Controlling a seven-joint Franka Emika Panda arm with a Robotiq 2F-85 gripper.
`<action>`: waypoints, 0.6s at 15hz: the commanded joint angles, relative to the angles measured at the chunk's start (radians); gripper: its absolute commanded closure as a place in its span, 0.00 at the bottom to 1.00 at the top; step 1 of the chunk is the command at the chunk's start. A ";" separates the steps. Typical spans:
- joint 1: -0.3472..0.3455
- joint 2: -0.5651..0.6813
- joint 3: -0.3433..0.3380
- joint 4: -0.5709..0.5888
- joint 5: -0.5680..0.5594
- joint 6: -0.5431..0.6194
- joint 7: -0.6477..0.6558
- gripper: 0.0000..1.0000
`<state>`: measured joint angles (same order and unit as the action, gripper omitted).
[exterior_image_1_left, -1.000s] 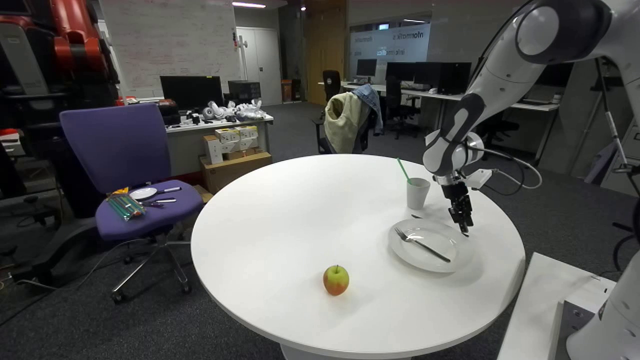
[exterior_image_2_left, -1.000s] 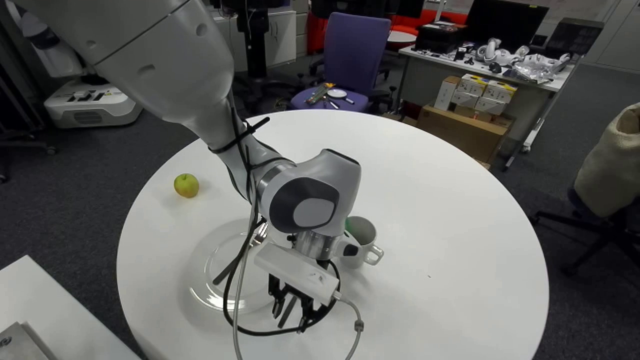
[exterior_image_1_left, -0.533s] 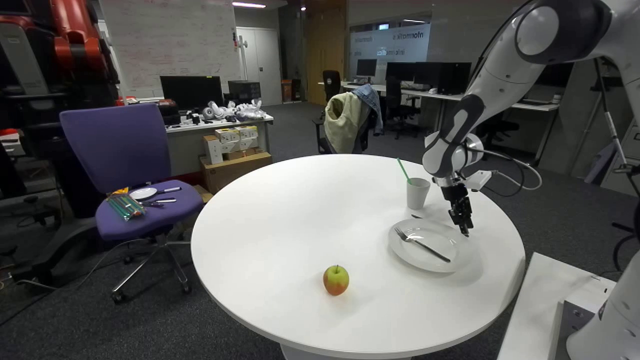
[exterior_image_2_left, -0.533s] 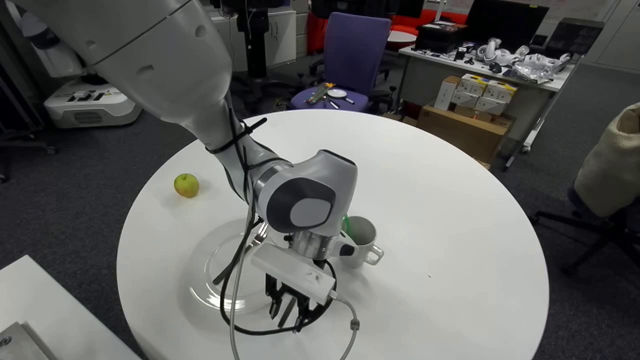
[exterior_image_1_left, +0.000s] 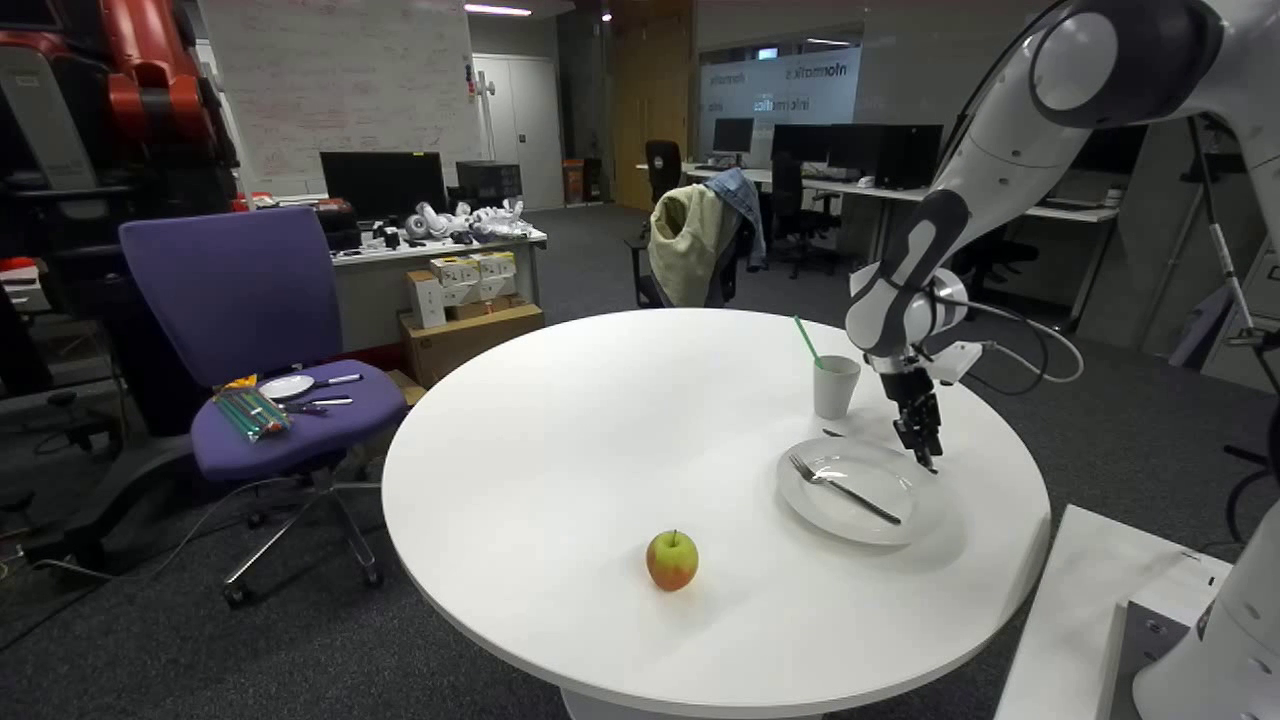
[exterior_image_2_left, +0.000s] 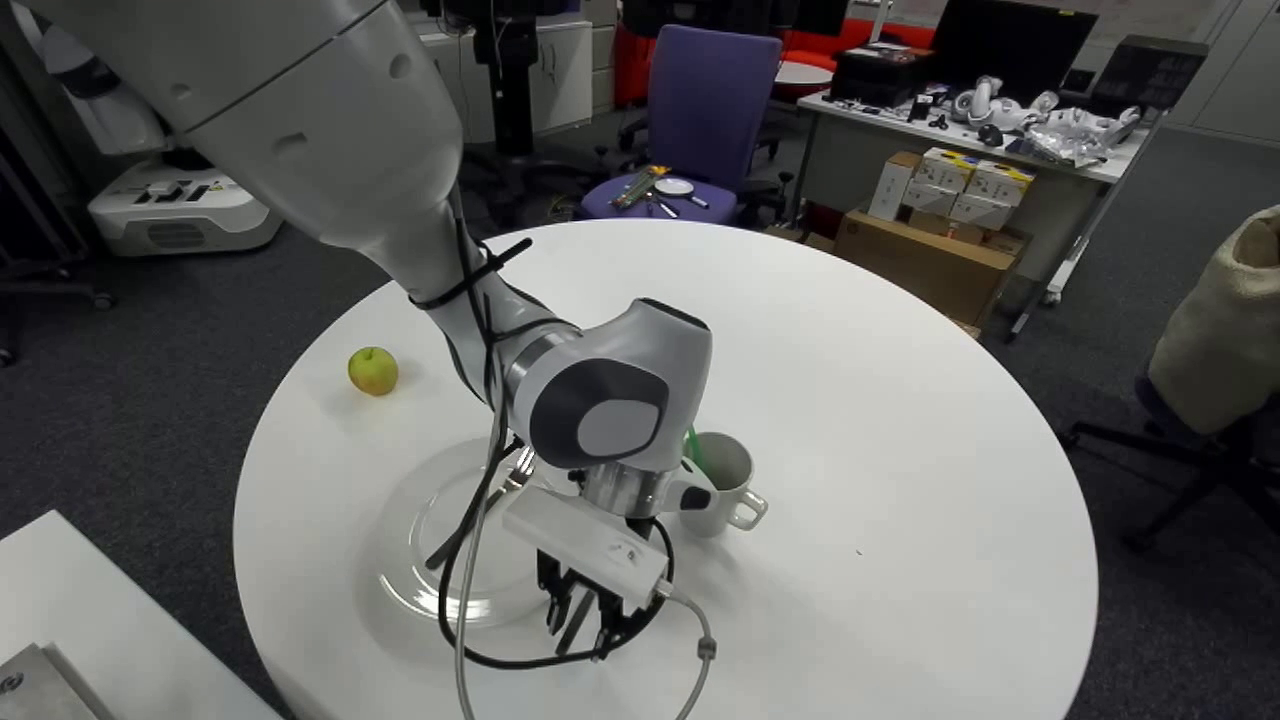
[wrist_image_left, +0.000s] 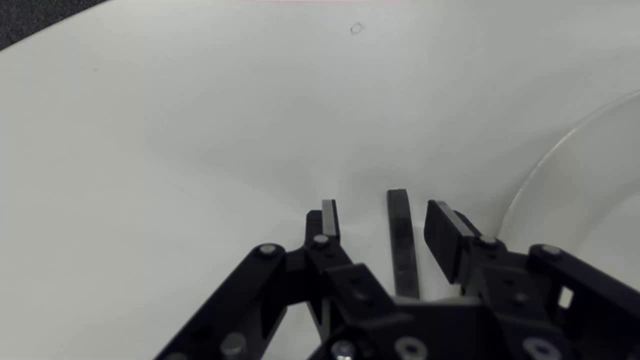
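1. Table (exterior_image_1_left: 560, 450): one, round, white, plain top.
2. Robot arm (exterior_image_1_left: 1010, 150): one, white with dark grey joint covers; reaches down over the table in both exterior views.
3. Office chair (exterior_image_1_left: 225, 300): one, purple back and seat; near the table.
4. Plate (exterior_image_1_left: 815, 508): one, round, pale and glossy, broad rim; flat on the table.
5. Fingers (wrist_image_left: 445, 240): one pair, black, at the end of the arm, low over the table just beside the plate; parted at a middling width, one on each side of the dark handle (wrist_image_left: 403, 240), with a gap showing on both sides in the wrist view.
6. Mug (exterior_image_1_left: 834, 392): one, white, upright, near the plate.
7. Apple (exterior_image_1_left: 672, 560): one, yellow-green with red flush, stem up; on the table, apart from the plate.
8. Fork (exterior_image_1_left: 848, 491): one, metal, laid across the plate.
9. Dark handle: one, straight, flat; on the table beside the plate, between the fingers; remainder hidden.
10. Straw (exterior_image_1_left: 808, 342): one, green, leaning out of the mug.
11. Slim tip (exterior_image_1_left: 832, 433): one, at the plate's rim on the mug side; whether part of item 9, cannot be told.
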<state>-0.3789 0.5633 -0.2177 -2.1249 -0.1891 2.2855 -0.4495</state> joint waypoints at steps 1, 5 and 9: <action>0.012 -0.045 -0.012 -0.050 -0.026 0.051 0.048 0.48; 0.014 -0.044 -0.013 -0.053 -0.028 0.060 0.063 0.48; 0.014 -0.044 -0.012 -0.057 -0.028 0.060 0.067 0.48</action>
<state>-0.3781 0.5633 -0.2177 -2.1360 -0.1904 2.3211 -0.4079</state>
